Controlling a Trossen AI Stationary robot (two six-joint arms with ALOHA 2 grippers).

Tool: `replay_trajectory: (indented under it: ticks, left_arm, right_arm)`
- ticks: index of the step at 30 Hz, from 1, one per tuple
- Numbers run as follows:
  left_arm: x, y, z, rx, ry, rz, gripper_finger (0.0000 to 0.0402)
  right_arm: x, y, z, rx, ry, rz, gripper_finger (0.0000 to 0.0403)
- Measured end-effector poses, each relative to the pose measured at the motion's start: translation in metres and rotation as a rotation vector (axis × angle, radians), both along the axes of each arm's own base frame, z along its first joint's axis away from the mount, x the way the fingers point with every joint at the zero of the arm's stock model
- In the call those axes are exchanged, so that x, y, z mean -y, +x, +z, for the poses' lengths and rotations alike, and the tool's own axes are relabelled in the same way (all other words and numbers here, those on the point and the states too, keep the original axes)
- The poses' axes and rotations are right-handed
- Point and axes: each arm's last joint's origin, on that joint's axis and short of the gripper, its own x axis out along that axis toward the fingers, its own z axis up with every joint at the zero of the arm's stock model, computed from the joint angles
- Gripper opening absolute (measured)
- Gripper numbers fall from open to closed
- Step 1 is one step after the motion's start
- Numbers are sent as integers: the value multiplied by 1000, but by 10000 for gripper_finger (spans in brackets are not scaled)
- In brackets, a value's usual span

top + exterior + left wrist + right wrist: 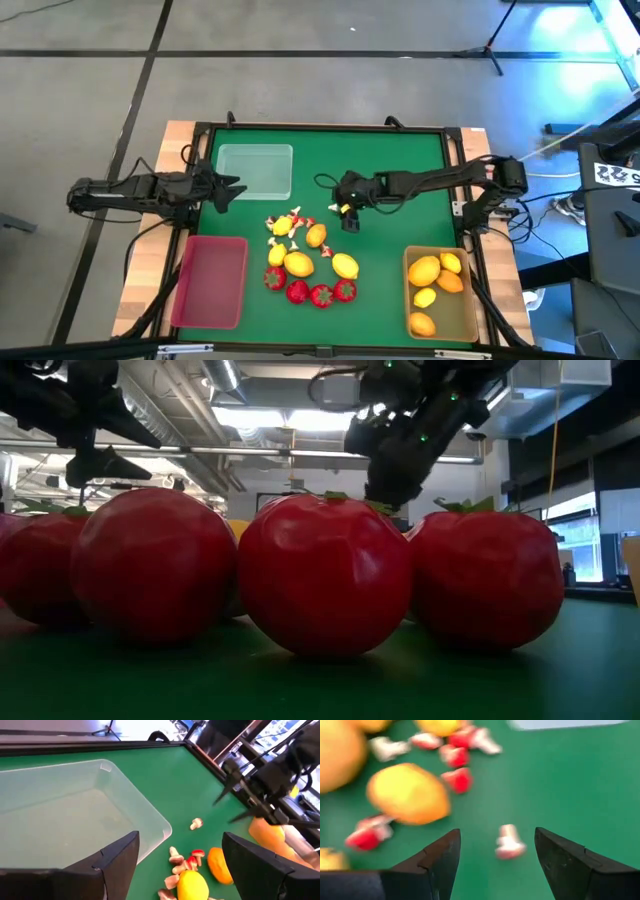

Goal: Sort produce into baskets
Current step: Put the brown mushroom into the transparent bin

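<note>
A green mat is spread over the bench (400, 170), which is edged in pale wood and stands on a grey floor. A loose heap of produce is seen on the mat just below the clear basket (255, 170): lemons (298, 263), tomatoes (320, 294) and small white-and-red pieces. One such piece, a tiny mushroom (509, 841), lies apart from the heap toward the right end effector (349, 215), whose fingers are parted above and around it, gripping nothing. The mushroom is judged light, rigid and prone to roll; it would best be pinched across its cap. The left end effector (225, 190) is held open, empty, beside the clear basket. Several lemons are already gathered in the tan basket (470, 320); the red basket (210, 282) holds nothing.
</note>
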Motion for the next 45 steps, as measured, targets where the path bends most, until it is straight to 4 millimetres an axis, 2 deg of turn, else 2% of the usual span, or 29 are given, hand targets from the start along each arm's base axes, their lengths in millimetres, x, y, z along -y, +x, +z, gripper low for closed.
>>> replay_trajectory:
  ticks: [5,9,15,25,32,38,45]
  left_arm:
    - [0,0,0,-3,1,0,279]
    - [0,0,0,-9,6,-1,279]
    - [0,0,0,-7,3,1,279]
    - [0,-1,-4,-46,-1,6,279]
    - [0,-1,-5,-55,-1,6,279]
    - [0,-1,-5,-59,-2,6,279]
    - [0,-2,-5,-60,-4,7,279]
  right_arm:
    - [-20,7,5,89,43,69,253]
    - [-27,10,3,99,-78,50,253]
    - [0,12,-17,19,-57,-76,253]
    - [4,19,-49,-72,-28,-90,253]
    - [14,17,-50,-87,-80,-143,253]
    - [27,16,-59,-118,-28,-143,253]
    - [25,19,-61,-106,-16,-131,253]
